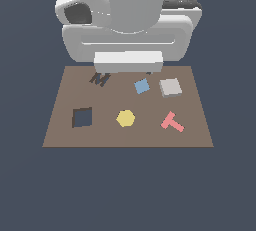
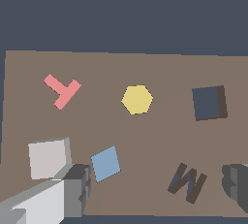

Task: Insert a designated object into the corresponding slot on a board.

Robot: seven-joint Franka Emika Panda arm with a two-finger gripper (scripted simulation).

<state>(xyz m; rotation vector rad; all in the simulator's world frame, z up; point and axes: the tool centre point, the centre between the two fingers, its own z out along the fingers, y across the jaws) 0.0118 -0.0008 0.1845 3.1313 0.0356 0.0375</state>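
The pale grey-beige square block [image 1: 170,87] lies flat on the brown board [image 1: 60,130], a low slab with a slightly raised top face, just beside the small blue square [image 1: 142,86]. The dark navy slot [image 1: 82,117] sits well apart, beyond the yellow hexagon [image 1: 125,118]. The hand [image 2: 157,186] hangs released, fingers [image 2: 77,189] wide apart, holding nothing.

On the brown board [image 2: 160,136], the yellow hexagon [image 2: 137,99] sits mid-board. The navy square slot [image 2: 209,103] and pink T-piece [image 2: 62,91] flank it on opposite sides. The pale grey-beige block [image 2: 48,158], blue square [image 2: 105,163] and M-shaped cut-out [image 2: 188,183] lie nearer the fingers [image 2: 77,189], which stand wide apart.
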